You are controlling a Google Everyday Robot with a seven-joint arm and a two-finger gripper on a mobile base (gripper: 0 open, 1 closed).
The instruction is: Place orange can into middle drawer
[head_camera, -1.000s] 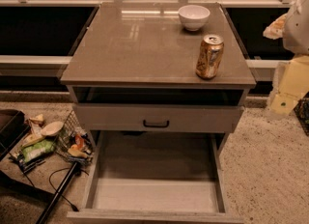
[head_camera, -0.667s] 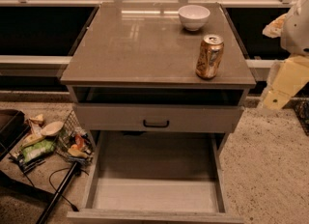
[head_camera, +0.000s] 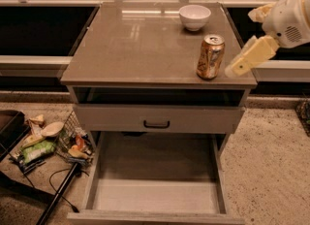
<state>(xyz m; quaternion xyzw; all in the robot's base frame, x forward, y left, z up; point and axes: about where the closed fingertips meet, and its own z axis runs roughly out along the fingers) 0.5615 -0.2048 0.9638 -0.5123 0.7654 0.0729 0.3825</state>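
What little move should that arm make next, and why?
Probably ease the gripper leftward to the orange can, which stands upright by the cabinet top's right front edge, just left of the gripper and not held. The middle drawer below already stands open.

No text, brand or number can be read anywhere. The orange can carries pale markings on its side, but they cannot be made out as words. The gripper hangs just beside the can, at its 3 o'clock.
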